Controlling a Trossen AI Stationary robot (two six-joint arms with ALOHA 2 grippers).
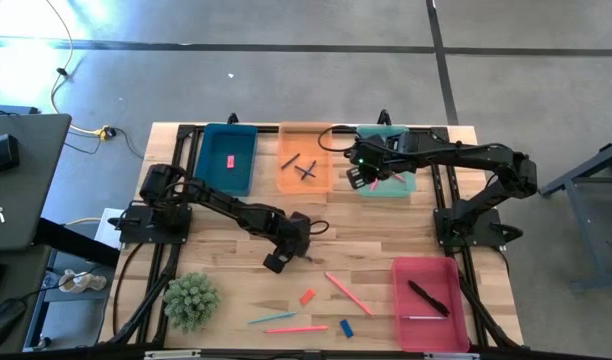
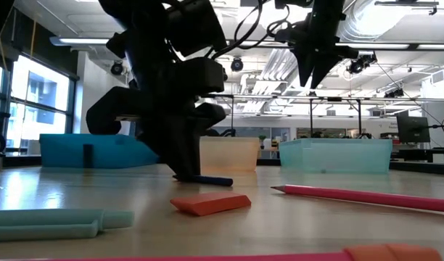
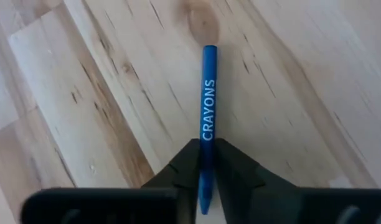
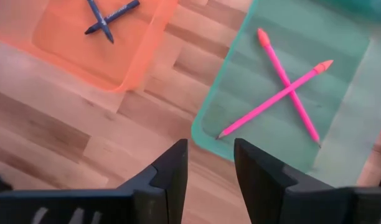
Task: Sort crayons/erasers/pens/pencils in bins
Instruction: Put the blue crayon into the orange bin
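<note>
Two hands were at work over the pale wooden worktop (image 1: 226, 225). Just left of centre in the high view, the left hand (image 1: 277, 262) had its fingers pressed narrow around a short blue crayon (image 3: 207, 118) lying flat on the boards. At the upper middle, the right hand (image 1: 358, 180) hung with its fingers slightly apart and holding nothing, above the near edge of the light green-teal plastic bin (image 4: 240, 81), where two crossed pink pencils (image 4: 284, 93) lay. Beside it, the orange plastic bin (image 1: 306, 160) held dark crayons (image 1: 304, 169).
</note>
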